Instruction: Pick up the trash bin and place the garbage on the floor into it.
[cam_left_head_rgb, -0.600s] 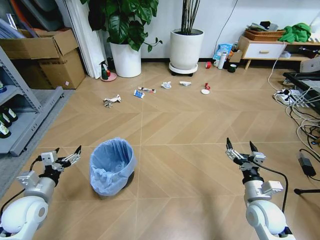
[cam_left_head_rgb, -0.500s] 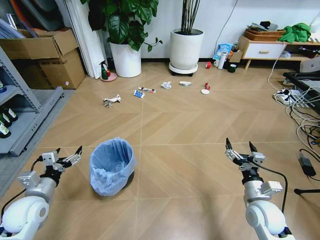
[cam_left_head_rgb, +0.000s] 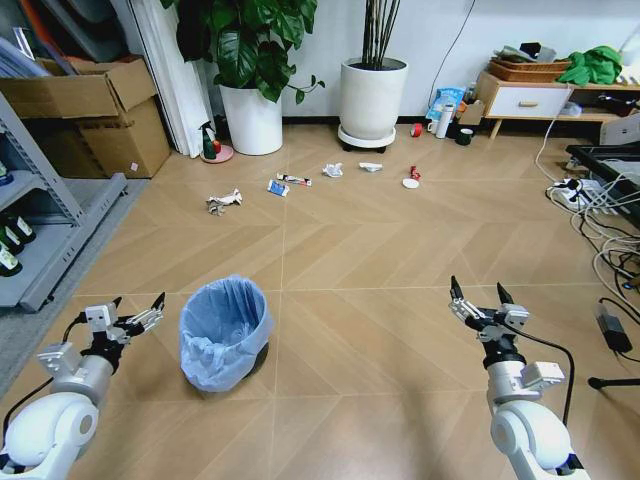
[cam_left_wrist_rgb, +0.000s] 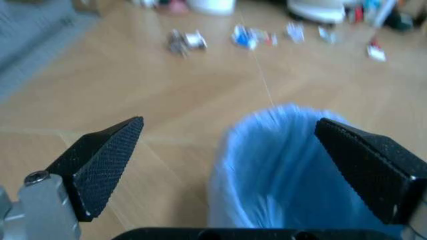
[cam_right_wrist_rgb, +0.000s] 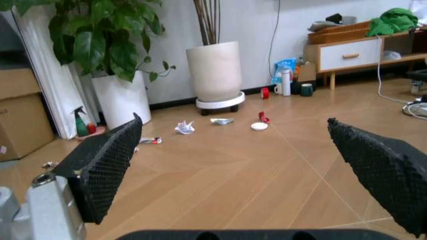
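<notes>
You get even, bright room light with soft shadows on the floor (cam_left_head_rgb: 380, 330); the left wrist view is blurred, smearing the trash bin (cam_left_wrist_rgb: 293, 170).

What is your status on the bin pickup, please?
Left gripper open beside the blue-bagged round dark trash bin, not touching. Right gripper open, empty. Paper wads and wrappers on floor ahead; path unobstructed.

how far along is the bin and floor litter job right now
Nothing looks done yet. The trash bin stands on the floor, ungripped. In hand: the left gripper hovers open beside it; the right gripper hangs open, empty. Left: lifting the bin and collecting the garbage, all lying near the plant pots.
</notes>
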